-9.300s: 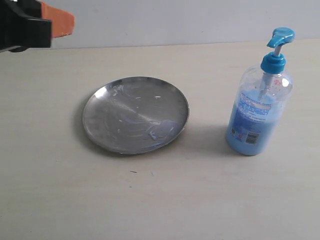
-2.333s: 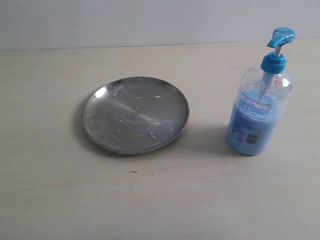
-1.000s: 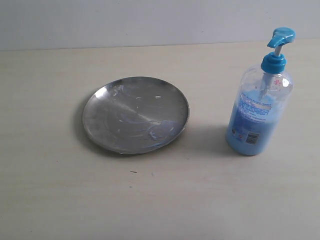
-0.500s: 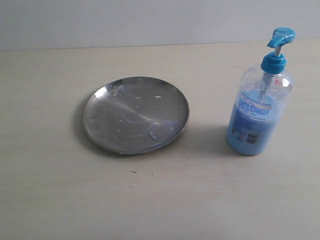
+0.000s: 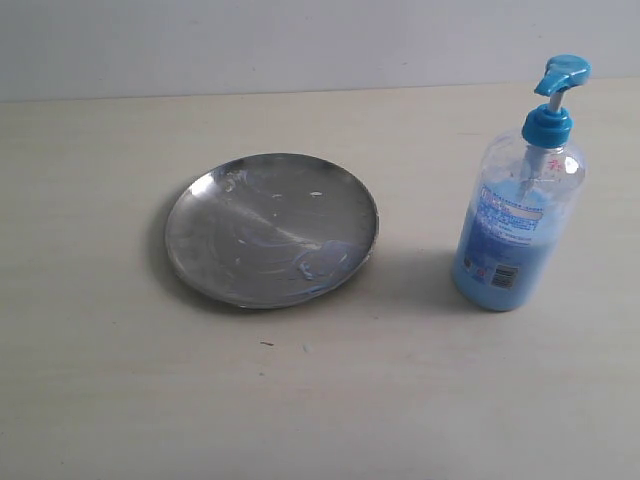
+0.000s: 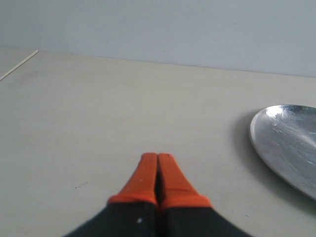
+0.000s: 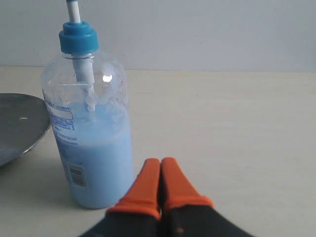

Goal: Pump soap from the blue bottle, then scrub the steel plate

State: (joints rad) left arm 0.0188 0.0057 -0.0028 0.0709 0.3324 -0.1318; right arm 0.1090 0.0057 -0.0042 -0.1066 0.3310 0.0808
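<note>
We see our left claw (image 6: 157,156) with its two orange fingers (image 6: 144,174) pressed tight together, and nothing is between them. It hangs over the pale wooden table (image 5: 300,400). The round, shiny grey steel plate (image 5: 270,230) lies flat on the table ahead of this claw and off to one side, not touching it. The plate has whitish smears on it. Our right claw (image 7: 160,160) is pressed together too, and it holds nothing. The tall clear plastic bottle with the blue pump top (image 5: 515,220) stands straight up on the table, near this claw's tips and a little to one side, but we see a gap between them. Light-blue soap (image 7: 106,158) fills about the lower half of the bottle. The bright blue pump head (image 5: 562,73) sits up high on its stem. The plate is farther from the right claw than the bottle is, and plate and bottle stand apart.
</note>
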